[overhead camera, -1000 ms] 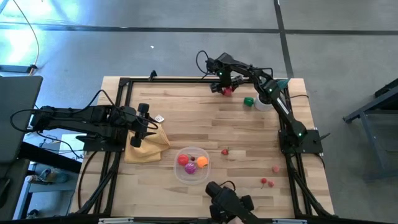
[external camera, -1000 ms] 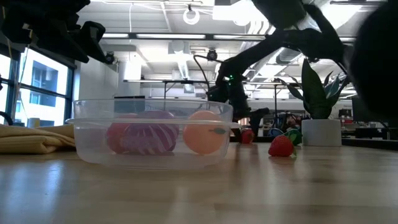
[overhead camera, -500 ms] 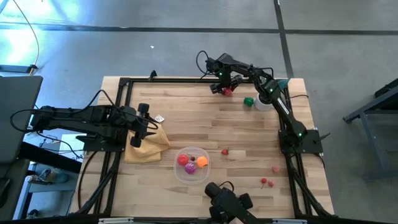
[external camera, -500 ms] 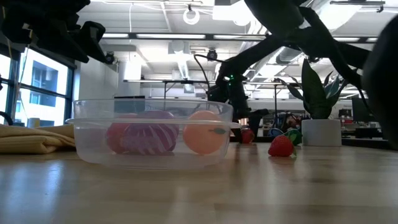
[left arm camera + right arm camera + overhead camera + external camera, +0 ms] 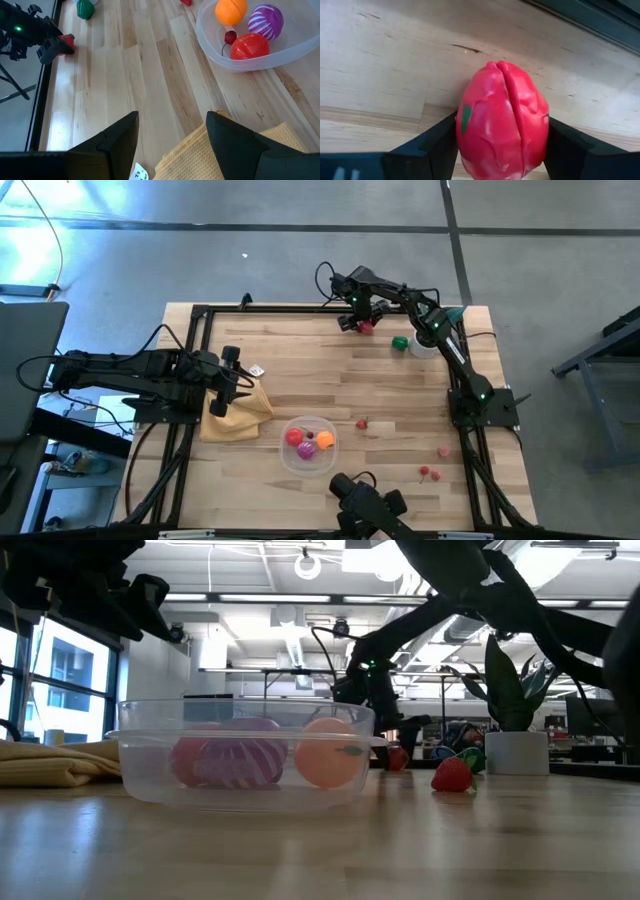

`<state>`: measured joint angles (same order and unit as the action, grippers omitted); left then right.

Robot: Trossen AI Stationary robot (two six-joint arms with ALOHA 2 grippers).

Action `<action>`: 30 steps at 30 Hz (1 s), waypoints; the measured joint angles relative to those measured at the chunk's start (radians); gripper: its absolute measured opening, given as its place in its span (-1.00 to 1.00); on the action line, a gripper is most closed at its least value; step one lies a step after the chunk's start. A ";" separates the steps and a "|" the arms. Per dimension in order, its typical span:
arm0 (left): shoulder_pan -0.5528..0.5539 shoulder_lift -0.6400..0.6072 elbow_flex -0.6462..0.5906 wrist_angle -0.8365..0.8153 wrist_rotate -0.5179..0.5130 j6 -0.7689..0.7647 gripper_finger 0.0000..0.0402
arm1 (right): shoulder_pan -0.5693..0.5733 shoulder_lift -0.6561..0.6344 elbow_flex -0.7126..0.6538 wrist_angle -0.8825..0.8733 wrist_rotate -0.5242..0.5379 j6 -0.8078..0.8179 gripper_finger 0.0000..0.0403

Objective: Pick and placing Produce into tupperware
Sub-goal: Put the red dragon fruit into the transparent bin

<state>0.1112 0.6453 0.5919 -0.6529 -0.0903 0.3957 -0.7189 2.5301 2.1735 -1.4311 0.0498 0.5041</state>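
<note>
The clear tupperware (image 5: 308, 444) stands near the table's front and holds red, striped purple and orange produce (image 5: 250, 47). At the far edge a red piece of produce (image 5: 502, 120) lies on the wood. My right gripper (image 5: 360, 323) points down over it, with one finger against each of its sides. My left gripper (image 5: 172, 120) hangs open over the yellow cloth (image 5: 238, 415) at the table's left, with nothing between its fingers. My right gripper has the red piece between its two fingers, which lie against its two opposite sides (image 5: 462, 125). The fingers come from above, pointing steeply down. The piece appears to rest on the table (image 5: 398, 757) near the far frame rail.
A green piece (image 5: 400, 343) lies beside the white plant pot (image 5: 425, 345) at the far right. A strawberry (image 5: 362, 423), a pink piece (image 5: 443, 450) and cherries (image 5: 428, 472) lie right of the tupperware. A black frame rail (image 5: 600, 20) runs along the far edge.
</note>
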 joint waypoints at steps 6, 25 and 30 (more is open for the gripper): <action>0.000 0.000 0.000 0.000 0.000 0.000 0.10 | 0.000 0.000 0.000 0.001 0.002 -0.002 0.03; 0.000 0.000 0.000 0.000 0.000 0.000 0.10 | 0.005 -0.037 -0.006 -0.001 -0.022 -0.065 0.09; 0.000 0.000 0.000 0.000 0.000 0.000 0.10 | 0.026 -0.123 -0.007 -0.036 -0.099 -0.122 0.03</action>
<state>0.1112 0.6455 0.5919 -0.6529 -0.0903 0.3955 -0.6929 2.4070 2.1666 -1.4666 -0.0494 0.3824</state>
